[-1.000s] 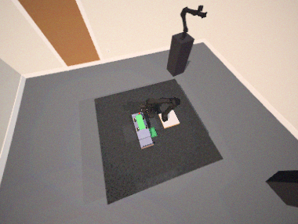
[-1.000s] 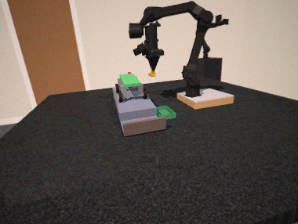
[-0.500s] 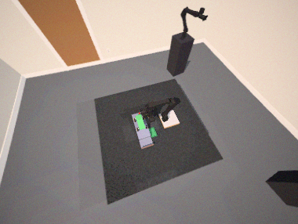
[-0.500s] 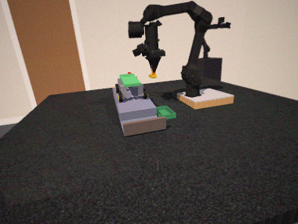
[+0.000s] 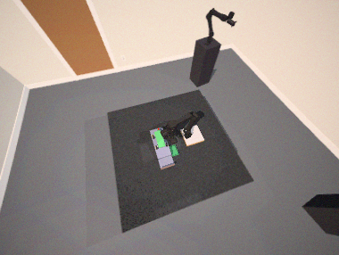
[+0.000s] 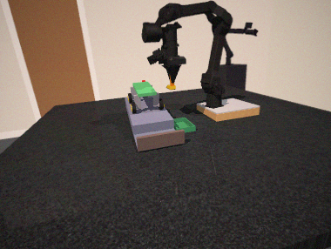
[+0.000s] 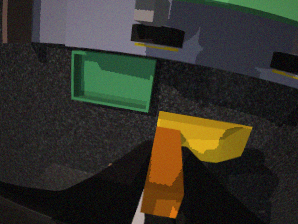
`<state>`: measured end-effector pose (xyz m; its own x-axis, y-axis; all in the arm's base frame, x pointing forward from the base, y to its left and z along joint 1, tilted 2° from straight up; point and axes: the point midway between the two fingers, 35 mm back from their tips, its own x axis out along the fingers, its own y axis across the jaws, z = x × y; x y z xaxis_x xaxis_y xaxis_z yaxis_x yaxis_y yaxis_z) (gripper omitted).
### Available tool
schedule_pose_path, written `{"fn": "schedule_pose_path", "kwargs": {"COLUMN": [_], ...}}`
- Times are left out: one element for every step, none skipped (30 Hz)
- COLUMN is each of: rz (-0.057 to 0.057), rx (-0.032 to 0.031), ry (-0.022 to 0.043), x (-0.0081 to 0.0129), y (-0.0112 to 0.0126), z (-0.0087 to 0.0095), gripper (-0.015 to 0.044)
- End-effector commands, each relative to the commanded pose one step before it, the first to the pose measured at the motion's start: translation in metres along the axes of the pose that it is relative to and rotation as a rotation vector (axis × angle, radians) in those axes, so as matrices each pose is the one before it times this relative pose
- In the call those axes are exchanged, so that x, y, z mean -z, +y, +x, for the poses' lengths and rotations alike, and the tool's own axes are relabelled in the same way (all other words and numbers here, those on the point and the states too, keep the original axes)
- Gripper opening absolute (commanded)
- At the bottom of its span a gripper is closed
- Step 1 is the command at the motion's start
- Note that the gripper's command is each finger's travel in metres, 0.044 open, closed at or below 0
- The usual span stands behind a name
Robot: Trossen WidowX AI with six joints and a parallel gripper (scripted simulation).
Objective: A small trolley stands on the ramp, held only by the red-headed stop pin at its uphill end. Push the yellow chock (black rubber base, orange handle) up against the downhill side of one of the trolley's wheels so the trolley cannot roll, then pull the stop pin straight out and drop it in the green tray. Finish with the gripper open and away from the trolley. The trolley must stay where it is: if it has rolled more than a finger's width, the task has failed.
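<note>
My gripper [image 6: 172,77] [image 7: 165,150] is shut on the orange handle of the yellow chock [image 6: 171,87] [image 7: 207,142]. It holds the chock in the air, beside the ramp [image 5: 165,160] [image 6: 150,120] [image 7: 90,25] on the robot's side. The trolley with a green top [image 5: 160,139] [image 6: 144,88] stands on the upper part of the ramp; two black wheels show in the wrist view. The red pin head [image 5: 159,129] [image 6: 144,81] shows at the trolley's uphill end. The green tray [image 6: 187,129] [image 7: 110,104] lies beside the ramp and looks empty. The chock's black base is not clearly visible.
The arm's pale base plate [image 5: 194,137] [image 6: 237,106] lies to the right of the tray and ramp. A brown end board [image 6: 161,140] closes the ramp's low end. A second arm on a dark pedestal [image 5: 205,62] stands far behind.
</note>
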<state>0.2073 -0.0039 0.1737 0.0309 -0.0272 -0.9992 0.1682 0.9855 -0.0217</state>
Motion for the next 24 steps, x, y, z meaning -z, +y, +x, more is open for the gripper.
{"fn": "schedule_pose_path", "kwargs": {"rz": [0.0027, 0.0000, 0.0000, 0.0000, 0.0000, 0.0000, 0.0000, 0.0000, 0.0000, 0.0000, 0.0000, 0.0000, 0.0000, 0.0000, 0.0000, 0.0000, 0.0000, 0.0000, 0.0000, 0.0000, 0.0000, 0.0000, 0.0000, 0.0000], "rx": [0.00333, -0.00038, -0.00038, -0.00037, -0.00038, -0.00037, -0.00038, -0.00044, -0.00045, -0.00043, -0.00042, -0.00041, -0.00041, -0.00040, -0.00041, -0.00039, -0.00040, -0.00049, -0.00046, -0.00047, -0.00040, -0.00041, -0.00042, -0.00044], "ry": [-0.00160, -0.00003, -0.00003, -0.00003, -0.00003, -0.00003, -0.00003, -0.00004, -0.00003, -0.00004, -0.00003, -0.00004, -0.00004, -0.00004, -0.00004, -0.00005, -0.00004, -0.00007, -0.00006, -0.00007, -0.00006, -0.00007, -0.00007, -0.00009], "x": [-0.00404, -0.00058, -0.00054, -0.00058, -0.00054, -0.00057, -0.00053, -0.00069, -0.00064, -0.00073, -0.00064, -0.00076, -0.00070, -0.00078, -0.00073, -0.00080, -0.00077, -0.00108, -0.00092, -0.00110, -0.00088, -0.00108, -0.00105, -0.00127], "y": [0.01269, 0.00345, 0.00355, 0.00344, 0.00358, 0.00341, 0.00359, 0.00407, 0.00431, 0.00403, 0.00399, 0.00389, 0.00399, 0.00385, 0.00396, 0.00376, 0.00394, 0.00476, 0.00450, 0.00454, 0.00392, 0.00399, 0.00416, 0.00437], "z": [0.00140, 0.00036, 0.00037, 0.00038, 0.00040, 0.00040, 0.00042, 0.00047, 0.00051, 0.00044, 0.00045, 0.00040, 0.00042, 0.00039, 0.00042, 0.00038, 0.00041, 0.00046, 0.00046, 0.00042, 0.00038, 0.00034, 0.00039, 0.00038], "gripper": [0.0000, 0.0000, 0.0000, 0.0000, 0.0000, 0.0000, 0.0000, 0.0000, 0.0000, 0.0000, 0.0000, 0.0000, 0.0000, 0.0000, 0.0000, 0.0000, 0.0000, 0.0000, 0.0000, 0.0000, 0.0000, 0.0000, 0.0000, 0.0000]}}
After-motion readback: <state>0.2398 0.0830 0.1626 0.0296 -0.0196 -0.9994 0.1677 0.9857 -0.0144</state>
